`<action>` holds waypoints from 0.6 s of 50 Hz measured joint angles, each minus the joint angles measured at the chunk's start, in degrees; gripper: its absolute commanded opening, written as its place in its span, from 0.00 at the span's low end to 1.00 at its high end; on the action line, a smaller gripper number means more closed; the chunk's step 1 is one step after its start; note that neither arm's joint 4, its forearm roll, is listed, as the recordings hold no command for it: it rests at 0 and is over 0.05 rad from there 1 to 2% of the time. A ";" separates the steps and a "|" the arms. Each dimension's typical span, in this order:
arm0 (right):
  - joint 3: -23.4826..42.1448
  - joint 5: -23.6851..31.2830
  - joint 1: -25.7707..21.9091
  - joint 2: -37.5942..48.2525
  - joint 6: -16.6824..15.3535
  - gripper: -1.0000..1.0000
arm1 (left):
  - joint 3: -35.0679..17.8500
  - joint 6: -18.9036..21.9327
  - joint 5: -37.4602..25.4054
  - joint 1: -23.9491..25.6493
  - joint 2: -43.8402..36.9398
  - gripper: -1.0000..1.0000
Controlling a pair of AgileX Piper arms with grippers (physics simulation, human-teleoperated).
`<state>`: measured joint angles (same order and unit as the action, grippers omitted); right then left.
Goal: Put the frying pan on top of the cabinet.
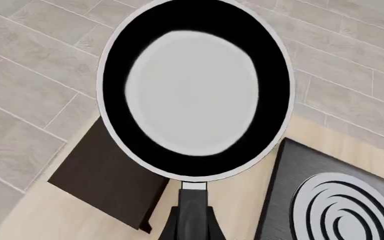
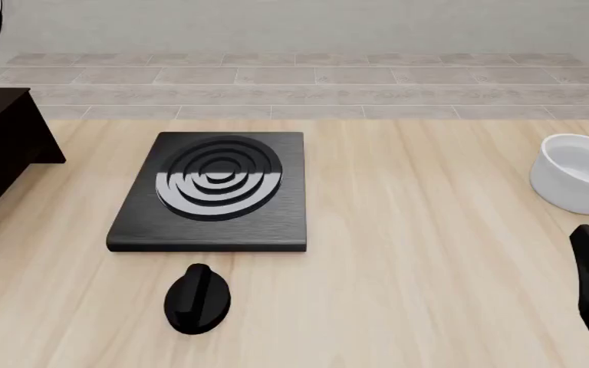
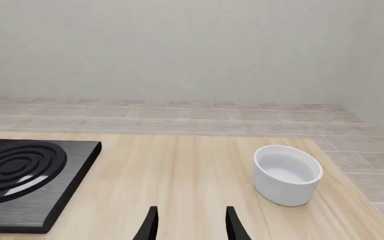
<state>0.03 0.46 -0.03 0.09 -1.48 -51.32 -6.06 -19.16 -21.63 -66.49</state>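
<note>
While the frying pan (image 1: 195, 92) hangs in the air above the cabinet (image 1: 108, 182), its handle runs back toward the left end effector, whose fingers are closed on it from both sides. The right end effector (image 3: 190, 226) stands open and empty over the counter (image 3: 178, 170), near the white bowl (image 3: 287, 174).

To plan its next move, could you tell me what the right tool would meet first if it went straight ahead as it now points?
Probably nothing close: the right tool points along bare light wooden table, between the flat black stove plate and the white round bowl. Depth is uncertain.
</note>
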 measured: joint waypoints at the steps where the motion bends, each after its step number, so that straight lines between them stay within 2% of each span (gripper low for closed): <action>1: 0.00 0.00 -0.01 0.00 -0.01 1.00 | 0.14 -0.11 0.02 -0.28 -0.14 0.00; 30: 0.00 -0.01 -0.07 0.04 -0.09 1.00 | 0.10 -2.28 0.77 -5.76 -6.64 0.00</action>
<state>0.04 0.45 -0.09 0.13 -1.57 -51.22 -8.34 -18.39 -27.40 -73.13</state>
